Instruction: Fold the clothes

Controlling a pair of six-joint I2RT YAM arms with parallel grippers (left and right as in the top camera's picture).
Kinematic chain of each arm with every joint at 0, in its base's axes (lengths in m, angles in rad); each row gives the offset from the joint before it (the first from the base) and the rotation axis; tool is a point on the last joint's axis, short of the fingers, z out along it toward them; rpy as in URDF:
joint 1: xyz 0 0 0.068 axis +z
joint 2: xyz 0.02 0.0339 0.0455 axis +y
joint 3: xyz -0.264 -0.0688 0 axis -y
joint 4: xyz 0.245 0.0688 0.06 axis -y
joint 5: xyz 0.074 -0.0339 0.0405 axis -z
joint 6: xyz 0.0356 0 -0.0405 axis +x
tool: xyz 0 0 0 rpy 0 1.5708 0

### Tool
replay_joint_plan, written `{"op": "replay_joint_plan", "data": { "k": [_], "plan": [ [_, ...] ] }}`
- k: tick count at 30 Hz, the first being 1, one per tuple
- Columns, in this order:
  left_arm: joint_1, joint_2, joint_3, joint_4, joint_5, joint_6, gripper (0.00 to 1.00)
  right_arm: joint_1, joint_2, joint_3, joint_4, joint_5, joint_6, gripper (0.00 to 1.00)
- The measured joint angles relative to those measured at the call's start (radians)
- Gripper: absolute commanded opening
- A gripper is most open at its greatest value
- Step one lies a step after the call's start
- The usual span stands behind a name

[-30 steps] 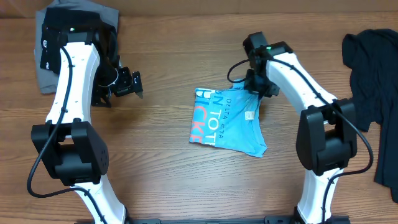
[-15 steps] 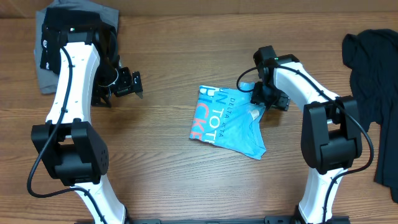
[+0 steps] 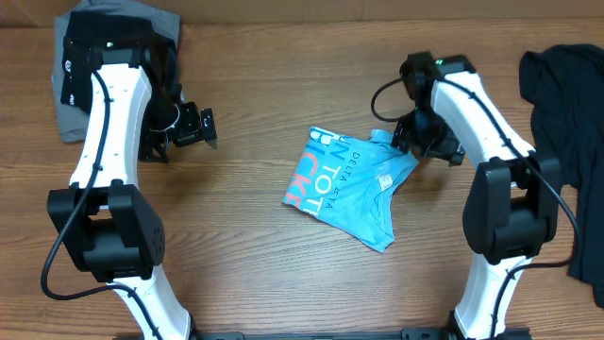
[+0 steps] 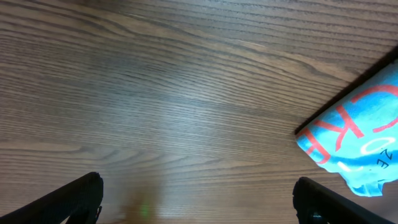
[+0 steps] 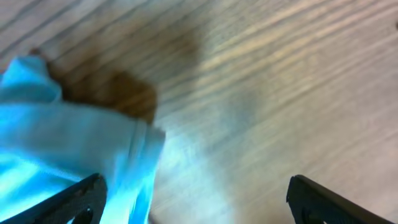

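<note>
A folded light-blue T-shirt (image 3: pixel 344 184) with white and pink-red lettering lies mid-table, slightly askew. My right gripper (image 3: pixel 422 144) hovers at its upper right corner, open. In the right wrist view (image 5: pixel 196 202) the shirt's blue edge (image 5: pixel 68 149) lies by the left finger, and nothing is gripped. My left gripper (image 3: pixel 201 127) stands open over bare wood well left of the shirt. The left wrist view (image 4: pixel 199 202) shows the shirt's lettered corner (image 4: pixel 360 130) at far right. A grey garment (image 3: pixel 68 118) lies at the back left, and a black garment (image 3: pixel 566 113) lies at the right edge.
The wooden table (image 3: pixel 245 255) shows bare wood in front of the shirt and between it and the left arm. The black garment spreads along the right side, close to the right arm's base.
My right gripper opened and let go of the shirt's corner, moving right and slightly toward the front. The shirt shifted and turned a little. The left arm stayed still.
</note>
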Motion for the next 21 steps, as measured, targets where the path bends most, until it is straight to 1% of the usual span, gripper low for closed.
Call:
{"op": "replay_joint_plan", "data": {
  "k": [4,8,14,20,21],
  "plan": [
    [0.000,0.000,0.000,0.003,0.000,0.000,1.00,0.001,-0.031,0.008,-0.071,-0.085,-0.012,1.00],
    [0.000,0.000,0.000,0.010,0.000,0.000,1.00,0.002,-0.032,0.007,-0.061,-0.188,-0.068,0.99],
    [0.000,0.000,0.000,0.012,0.000,0.000,1.00,0.027,-0.032,-0.063,-0.005,-0.367,-0.195,0.89],
    [0.000,0.000,0.000,0.011,0.000,0.000,1.00,0.098,-0.032,-0.208,0.126,-0.435,-0.237,0.73],
    [0.000,0.000,0.000,0.013,0.000,0.000,1.00,0.111,-0.034,-0.238,0.148,-0.439,-0.240,0.72]
  ]
}}
